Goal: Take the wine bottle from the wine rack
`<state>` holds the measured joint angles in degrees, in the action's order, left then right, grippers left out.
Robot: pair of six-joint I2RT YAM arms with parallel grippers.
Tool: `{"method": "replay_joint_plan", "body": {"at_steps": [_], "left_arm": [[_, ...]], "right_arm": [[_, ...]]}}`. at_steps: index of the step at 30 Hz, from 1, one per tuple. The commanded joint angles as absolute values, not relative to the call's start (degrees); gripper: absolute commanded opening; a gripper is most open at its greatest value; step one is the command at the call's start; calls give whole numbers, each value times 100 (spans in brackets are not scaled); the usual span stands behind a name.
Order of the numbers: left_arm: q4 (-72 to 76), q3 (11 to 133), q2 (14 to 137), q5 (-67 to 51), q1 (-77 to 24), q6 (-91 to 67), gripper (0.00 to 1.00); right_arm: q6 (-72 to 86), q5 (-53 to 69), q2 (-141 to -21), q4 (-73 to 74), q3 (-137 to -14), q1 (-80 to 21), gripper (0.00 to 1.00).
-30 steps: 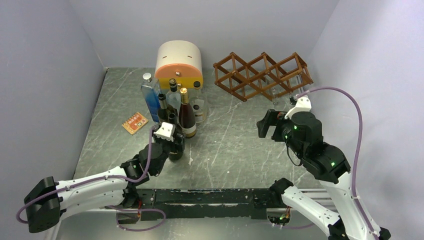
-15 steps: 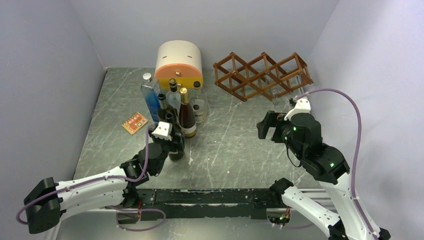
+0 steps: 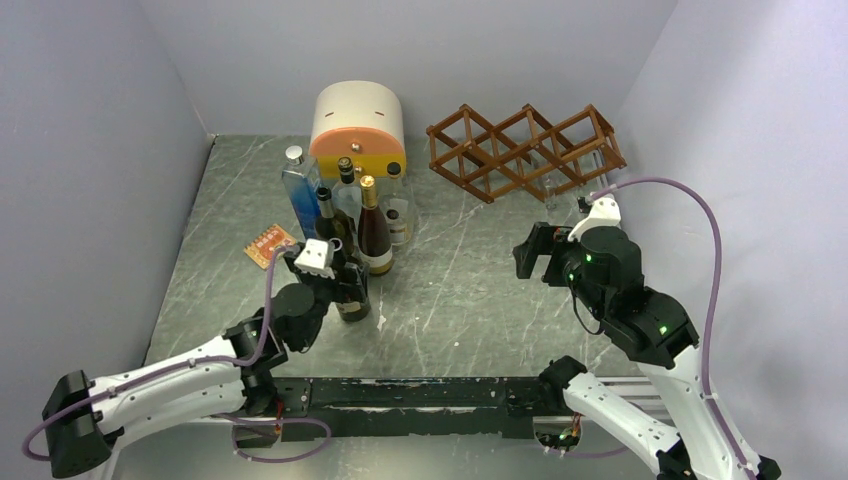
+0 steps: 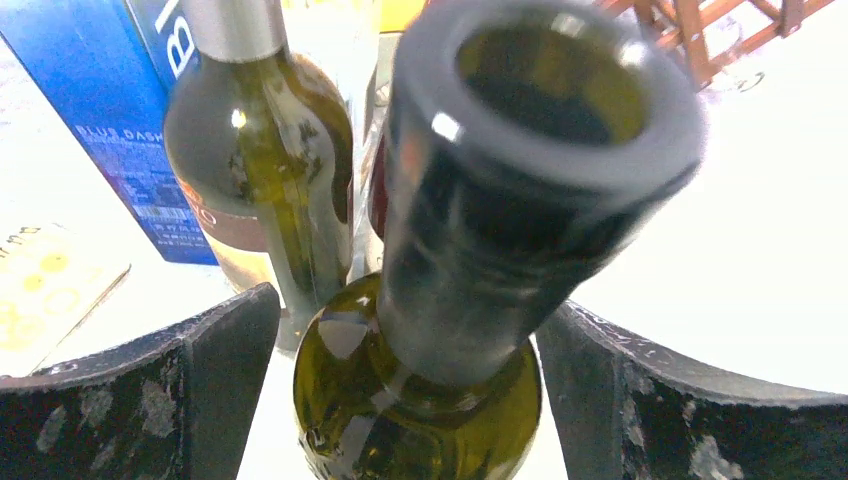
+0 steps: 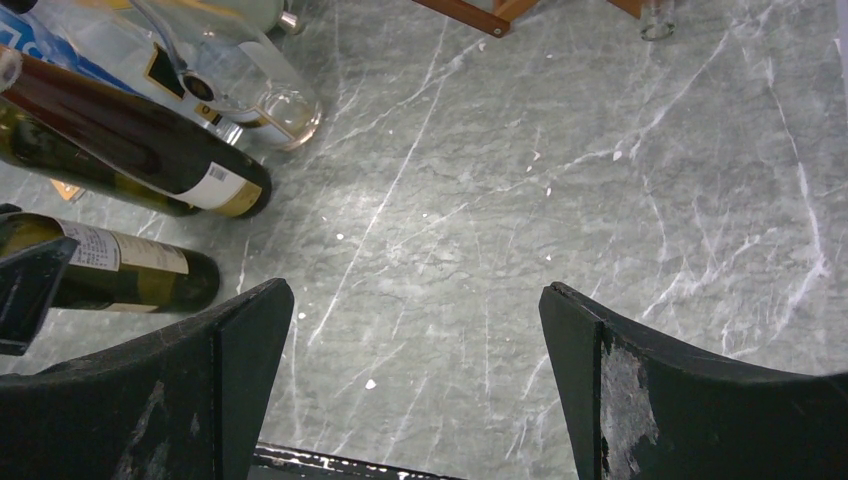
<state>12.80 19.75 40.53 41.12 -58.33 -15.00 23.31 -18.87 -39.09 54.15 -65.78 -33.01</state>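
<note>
Beside the cluster of standing bottles (image 3: 375,225), left of centre on the table (image 3: 470,280), the wine bottle (image 3: 354,302) stands upright on its base, well apart from the wine rack (image 3: 520,150) at the back right. Our left gripper (image 4: 410,340), which sat close over the bottle a second ago, has risen only slightly. Its fingers are spread on either side of the neck with a gap showing, so we judge the bottle released and the task all but done. Our right gripper (image 5: 415,330) hovers over the table with its fingers wide apart, holding nothing.
</note>
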Motion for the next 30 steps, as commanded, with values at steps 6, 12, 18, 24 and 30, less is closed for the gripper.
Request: {"method": "replay_joint_plan", "body": {"at_steps": [6, 12, 18, 24, 30], "left_arm": [[-261, 2997, 3274, 3543, -5808, -1715, 100], [-971, 3738, 2808, 2748, -5809, -967, 100], [-1572, 5154, 2950, 2256, -5814, 226, 100], [-986, 6494, 3953, 2090, -5807, 1229, 99], [840, 6714, 5010, 1834, -5810, 1807, 99]], "right_arm": [[2305, -1948, -3902, 5256, -6540, -3324, 100], [2169, -2094, -3940, 5239, -6553, -3320, 100], [2070, -2055, -4035, 5184, -6678, -3322, 100], [1871, -2183, -4233, 4836, -6676, -3322, 100], [1709, -2534, -4840, 4238, -6552, -3322, 100]]}}
